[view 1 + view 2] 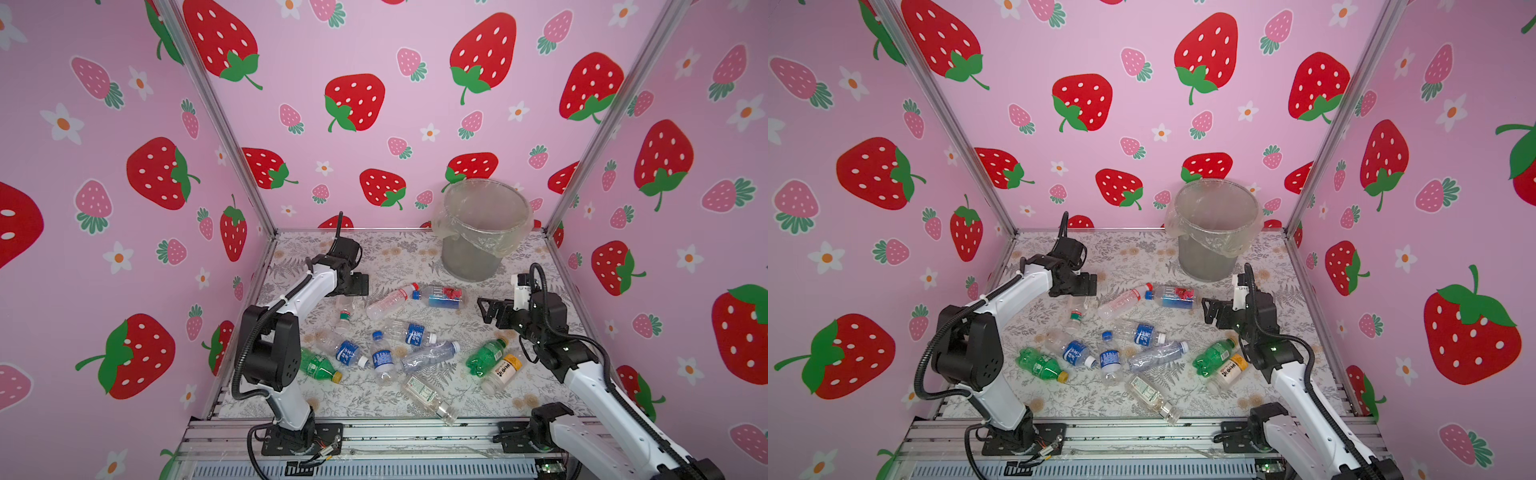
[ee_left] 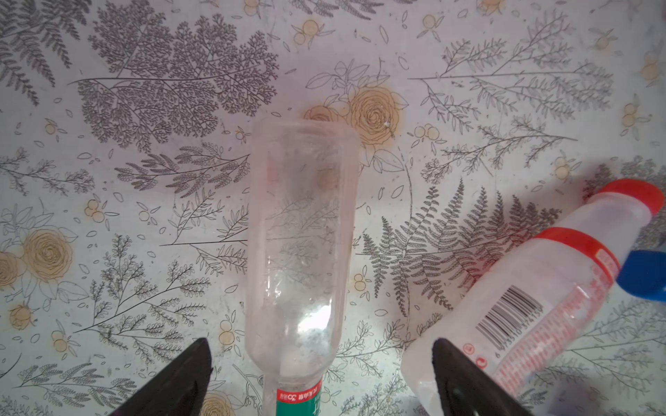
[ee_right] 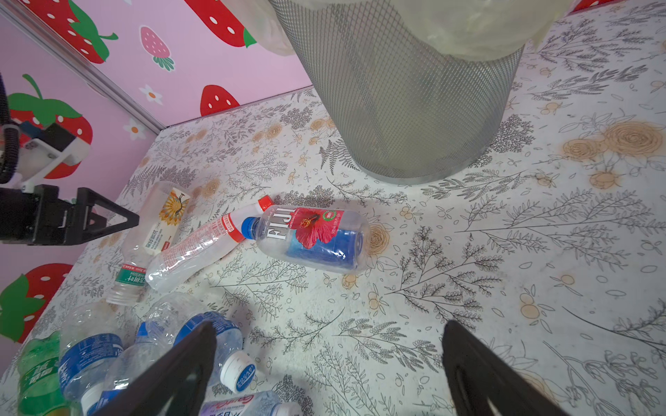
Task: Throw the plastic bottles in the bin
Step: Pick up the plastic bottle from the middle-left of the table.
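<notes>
As the clear green-labelled bottle (image 2: 302,230) lies just beneath the left gripper (image 2: 320,342), long axis running between its wide-spread jaws, that nearer arm should close across its width.

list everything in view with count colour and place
round grey mesh bin with clear liner: 1, grey, back right
green plastic bottles: 2, green, front left and front right
clear plastic bottles with blue labels: 3, clear, pile middle
clear Fiji bottle with blue cap: 1, clear, before bin
clear red-capped bottle: 1, clear, beside Fiji bottle
clear uncapped bottle with green neck band: 1, clear, under left claw
crumpled clear white-capped bottle: 1, clear, pile middle
pale yellow-capped bottle: 1, whitish, beside right green bottle
clear uncapped pale-labelled bottle: 1, clear, front edge
left claw: 1, black, open above uncapped bottle
right claw: 1, black, open, empty
</notes>
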